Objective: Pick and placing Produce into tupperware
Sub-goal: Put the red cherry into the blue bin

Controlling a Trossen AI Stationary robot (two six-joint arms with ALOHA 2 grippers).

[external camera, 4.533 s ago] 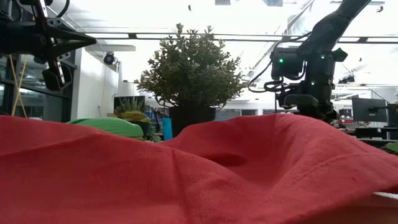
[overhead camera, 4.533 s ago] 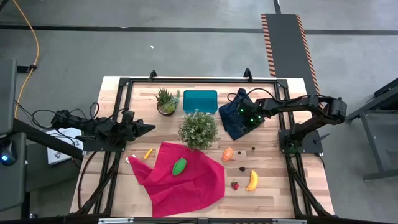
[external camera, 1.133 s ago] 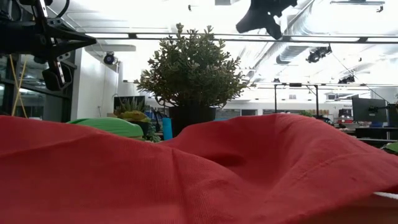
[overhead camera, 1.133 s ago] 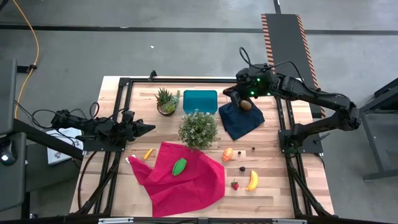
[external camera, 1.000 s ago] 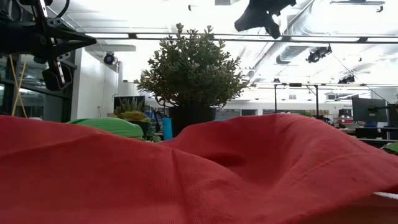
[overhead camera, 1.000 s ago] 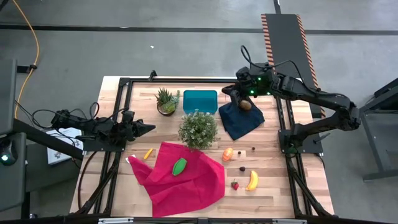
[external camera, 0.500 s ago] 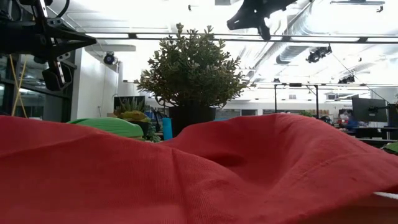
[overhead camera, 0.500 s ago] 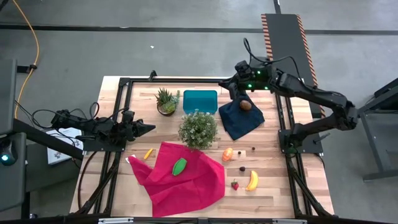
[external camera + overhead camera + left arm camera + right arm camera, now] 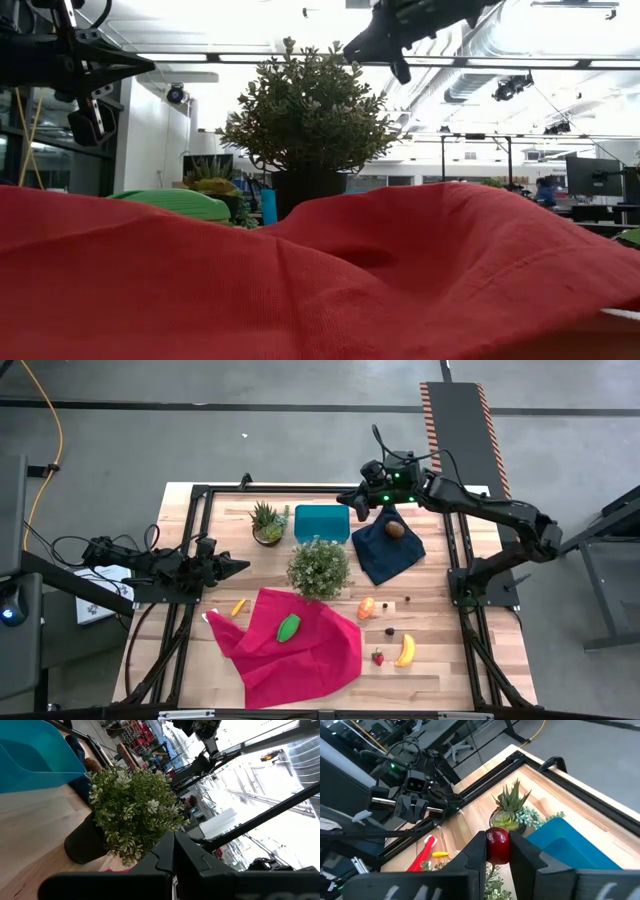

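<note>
My right gripper [image 9: 345,496] hangs high over the table's far side, just right of the teal tupperware [image 9: 322,523], shut on a small dark-red round fruit [image 9: 497,845]. My left gripper [image 9: 243,567] waits shut and level at the table's left side. A brown oval [image 9: 396,528] lies on the navy cloth [image 9: 388,550]. Orange pieces [image 9: 367,606], a banana [image 9: 405,650], a strawberry [image 9: 378,656] and dark bits [image 9: 389,631] lie on the wood at the near right. A green piece [image 9: 289,627] rests on the red cloth [image 9: 290,645]. My right gripper pinches the red fruit by its two sides [image 9: 490,846] between the free ends of its two fingers. The fingers slant downward toward the table's left. The fruit is lifted clear, high above the table.
A bushy potted plant [image 9: 319,568] stands just near of the tupperware and a small succulent [image 9: 268,523] to its left. A small yellow piece [image 9: 238,606] lies by the red cloth's left corner. In the low view the red cloth [image 9: 300,280] fills the foreground.
My right gripper has carried the red fruit from above the navy cloth toward the table's left, along the far edge, rising well up, and now stands by the tupperware's right end. It has stayed shut on the fruit.
</note>
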